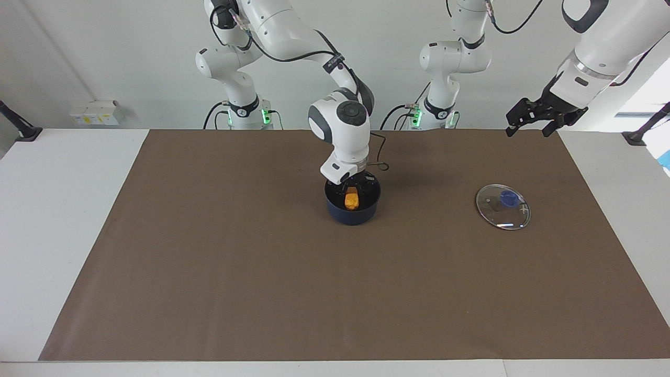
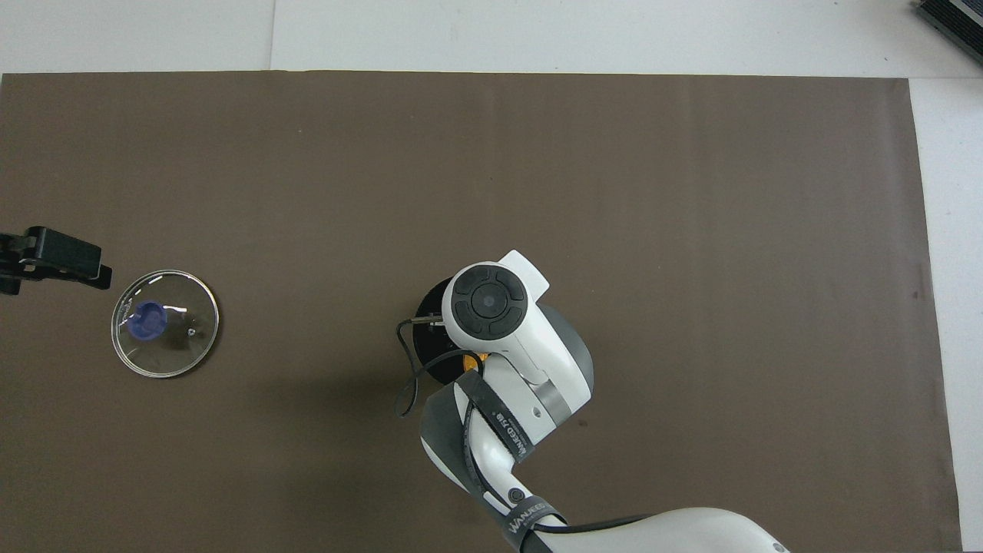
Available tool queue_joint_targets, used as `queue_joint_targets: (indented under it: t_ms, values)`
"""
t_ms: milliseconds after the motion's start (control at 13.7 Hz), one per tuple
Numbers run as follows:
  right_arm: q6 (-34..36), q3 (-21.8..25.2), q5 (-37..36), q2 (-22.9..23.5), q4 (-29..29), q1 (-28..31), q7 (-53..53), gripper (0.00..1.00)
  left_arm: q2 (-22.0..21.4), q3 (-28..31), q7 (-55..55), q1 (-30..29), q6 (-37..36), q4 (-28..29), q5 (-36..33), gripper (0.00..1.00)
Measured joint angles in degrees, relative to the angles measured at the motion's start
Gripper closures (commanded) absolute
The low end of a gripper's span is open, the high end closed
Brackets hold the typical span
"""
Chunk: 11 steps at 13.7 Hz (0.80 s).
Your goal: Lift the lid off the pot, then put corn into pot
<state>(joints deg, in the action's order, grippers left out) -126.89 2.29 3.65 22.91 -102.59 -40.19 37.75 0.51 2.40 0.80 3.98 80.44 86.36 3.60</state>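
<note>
Corn (image 1: 352,199) — clamped upright in your right hand (image 1: 353,189), inside pot (image 1: 353,212); lid (image 1: 502,206) on worktop; left hand (image 1: 533,120) open, waiting.

Right claw (image 1: 352,189) clamped, wrist bent steeply down; left claw (image 1: 536,121) raised, fingers apart, arm idle.

One pot (image 1: 353,209), lid (image 1: 503,207), corn (image 1: 352,199).
</note>
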Motion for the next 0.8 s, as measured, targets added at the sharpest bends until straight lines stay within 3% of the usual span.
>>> queue_joint_targets:
  t_ms: [219, 291, 364, 437, 802]
  values:
    - [-0.1, 0.1, 0.0, 0.0, -0.3, 0.2, -0.1, 0.73, -0.4, 0.0, -1.2, 0.0, 0.0, 0.7, -0.6, 0.0]
    - [-0.2, 0.1, 0.0, 0.0, -0.2, 0.4, -0.1, 0.49, -0.7, 0.0, -1.3, 0.0, 0.1, 1.2, -0.7, 0.0]
    - [-0.3, 0.1, 0.1, 0.0, -0.1, 0.4, -0.1, 0.05, -1.1, 0.0, -1.3, 0.0, 0.3, 1.7, -0.7, 0.0]
    - [-0.4, 0.1, 0.5, 0.0, 0.2, 0.4, -0.1, 0.0, -1.5, 0.0, -1.3, 0.0, 0.5, 2.2, -0.7, 0.0]
    - [-0.3, -0.1, 1.5, -0.1, 2.0, 0.0, -0.1, 0.0, -2.0, 0.0, -1.4, 0.0, 0.8, 3.0, -0.7, 0.0]
